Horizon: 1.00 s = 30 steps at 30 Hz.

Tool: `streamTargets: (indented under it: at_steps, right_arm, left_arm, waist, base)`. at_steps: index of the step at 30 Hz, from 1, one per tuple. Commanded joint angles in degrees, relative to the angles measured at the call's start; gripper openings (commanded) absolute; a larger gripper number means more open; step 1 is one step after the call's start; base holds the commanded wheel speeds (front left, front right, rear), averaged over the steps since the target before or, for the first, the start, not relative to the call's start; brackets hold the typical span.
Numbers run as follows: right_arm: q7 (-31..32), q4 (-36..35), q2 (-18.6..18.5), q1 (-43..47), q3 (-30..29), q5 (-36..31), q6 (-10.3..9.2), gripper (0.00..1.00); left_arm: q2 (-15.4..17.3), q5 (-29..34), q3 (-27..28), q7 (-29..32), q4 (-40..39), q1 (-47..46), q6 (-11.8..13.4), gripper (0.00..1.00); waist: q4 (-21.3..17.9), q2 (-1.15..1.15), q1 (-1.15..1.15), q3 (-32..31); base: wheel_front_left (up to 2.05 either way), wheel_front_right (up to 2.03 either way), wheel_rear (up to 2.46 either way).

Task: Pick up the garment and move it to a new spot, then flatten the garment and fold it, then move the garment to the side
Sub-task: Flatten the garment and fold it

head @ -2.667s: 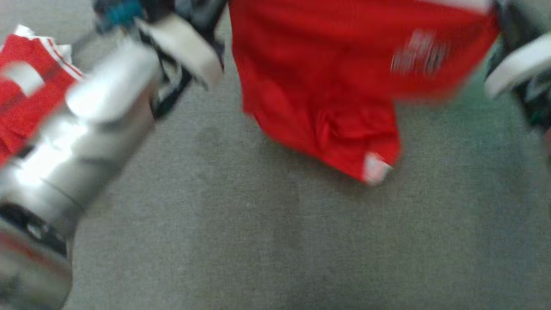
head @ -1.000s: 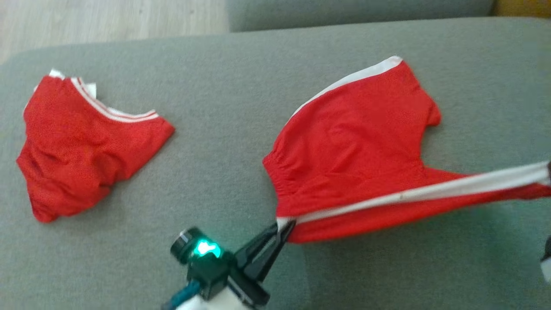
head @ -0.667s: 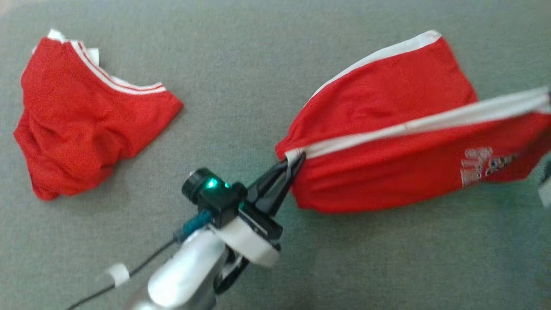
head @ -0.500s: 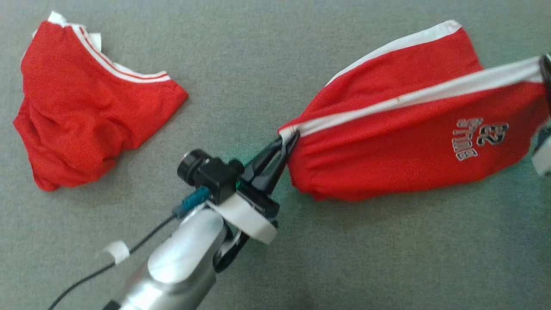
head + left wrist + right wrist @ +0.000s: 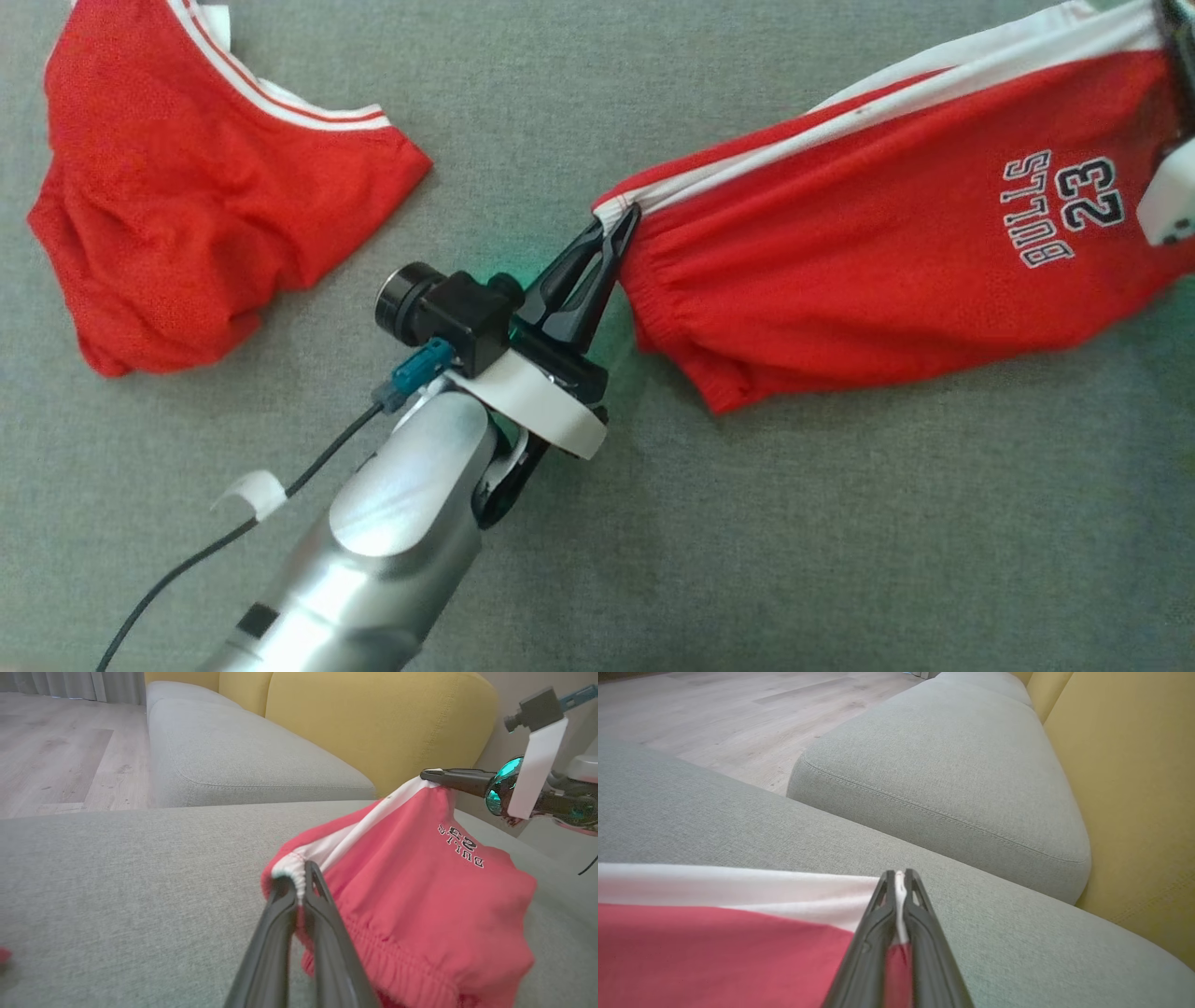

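The red shorts point(image 5: 868, 261) show their BULLS 23 lettering point(image 5: 1064, 210) and hang taut between both claws.

Nearest, the left claw point(image 5: 624, 219) reaches in from seven o'clock in the head view and is pinched shut on the waistband end of the white side stripe. The shorts run toward two o'clock, where the right claw point(image 5: 899, 875) is clamped on the stripe's other end; their lower edge seems to rest on the grey sofa cushion point(image 5: 747, 560). The fabric looks thin, light and limp, so it will likely droop and crease wherever unsupported. The elastic waistband and stitched hem corners look like the firmest holds. Farther off at ten o'clock lies a second red garment point(image 5: 187, 187), well apart.
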Motion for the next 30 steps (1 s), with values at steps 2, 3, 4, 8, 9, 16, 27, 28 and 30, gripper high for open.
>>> streamTargets:
  at_steps: [2, 3, 4, 8, 9, 16, 27, 28, 30]
  right_arm:
    - [-1.5, 0.2, -0.5, -1.5, 0.8, 0.4, 0.21, 0.00]
    - [-2.3, 1.5, 0.0, -2.2, 1.1, 0.6, 0.21, 0.00]
    - [-3.2, 2.7, 0.4, -2.9, 1.6, 0.9, 0.21, 0.05]
    - [-8.0, 6.8, 2.5, -4.7, 2.5, 1.7, 0.21, 1.00]
    - [-9.6, 7.8, 3.1, -4.9, 2.5, 1.8, 0.21, 1.00]
    - [-14.9, 12.1, 6.4, 0.3, 2.5, 5.3, 0.21, 1.00]
    - [-13.0, 16.4, 5.7, 7.9, -1.3, 8.9, 0.21, 1.00]
    - [-12.5, 17.0, 5.4, 7.9, -1.8, 9.1, 0.21, 1.00]
    - [-11.4, 18.3, 5.0, 7.9, -2.7, 10.1, 0.21, 1.00]
  left_arm:
    - [0.4, 0.9, 2.6, -0.3, -1.1, -2.0, 0.3, 0.00]
    - [0.3, 1.2, 2.9, -0.3, -1.0, -2.1, 0.3, 0.00]
    - [0.2, 1.4, 3.2, -0.3, -1.0, -2.2, 0.2, 0.00]
    - [0.0, 2.7, 5.1, -0.3, -0.9, -1.8, 0.3, 0.82]
    - [-0.1, 3.2, 5.6, -0.3, -1.0, -1.5, 0.5, 1.00]
    - [-0.6, 7.4, 9.3, -0.3, -3.9, 3.7, 3.5, 1.00]
    - [-0.9, 14.5, 13.9, -0.3, -17.1, 17.6, 9.6, 1.00]
    - [-1.0, 15.1, 14.3, -0.3, -18.6, 18.7, 10.1, 1.00]
    - [-1.0, 16.1, 15.1, -0.3, -21.8, 20.6, 11.1, 1.00]
  waist:
    - [0.4, 0.00, -0.01, 0.5]
    - [0.4, 0.00, -0.01, 0.7]
    - [0.5, 0.00, -0.01, 0.8]
    - [0.1, 0.00, -0.01, 0.8]
    - [0.0, 0.00, -0.01, 0.5]
    - [-0.6, 0.00, -0.01, -3.6]
    - [2.9, 0.00, -0.01, -8.1]
    - [3.6, 0.00, -0.01, -8.3]
    - [5.2, 0.00, -0.01, -8.4]
  base:
    - [0.00, 0.00, 0.00]
    - [0.00, 0.00, 0.00]
    - [0.00, 0.00, 0.00]
    - [0.00, 0.00, 0.00]
    - [0.00, 0.00, 0.00]
    - [0.00, 0.00, 0.00]
    - [0.00, 0.00, 0.00]
    - [0.00, 0.00, 0.00]
    - [0.00, 0.00, 0.00]
